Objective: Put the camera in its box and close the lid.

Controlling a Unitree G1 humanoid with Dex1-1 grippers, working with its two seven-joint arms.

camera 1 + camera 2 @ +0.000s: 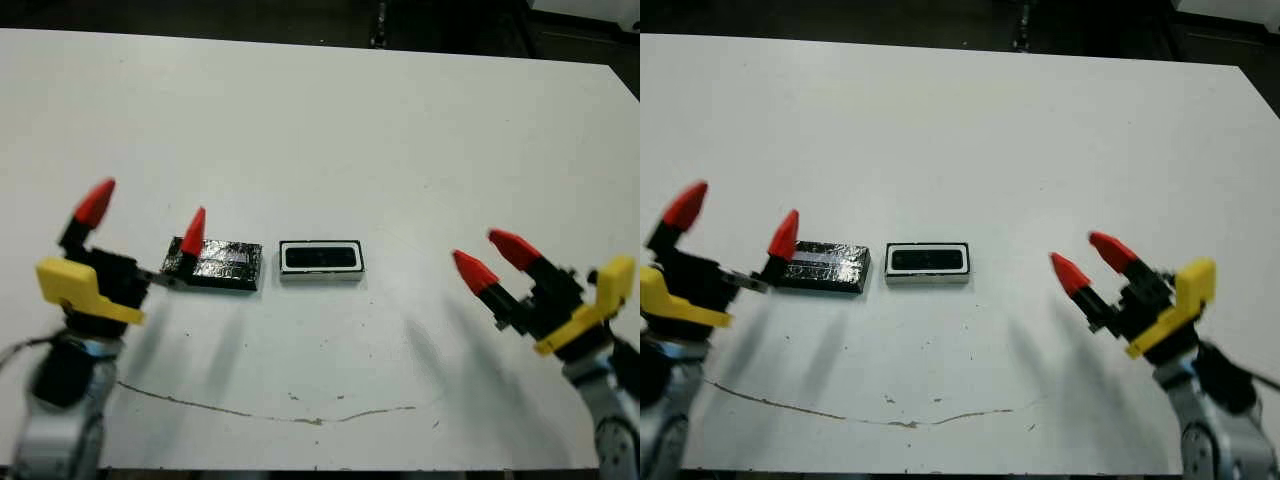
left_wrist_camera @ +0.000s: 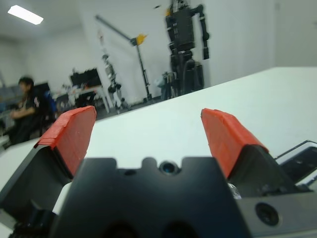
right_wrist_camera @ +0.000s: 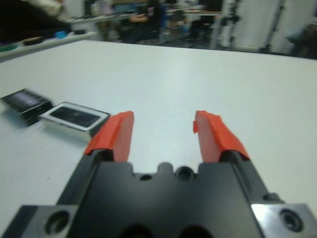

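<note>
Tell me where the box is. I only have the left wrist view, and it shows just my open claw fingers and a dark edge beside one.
Observer: The box sits on the table towards its front edge, just to the robot's right of the lid. A narrow gap parts them.
Operator: Is the camera inside it?
Observer: It appears so. A black bar, the camera, lies within the box's white rim.
Operator: And the other arm?
Observer: The right claw is open and holds nothing, well to the right of the box.
</note>
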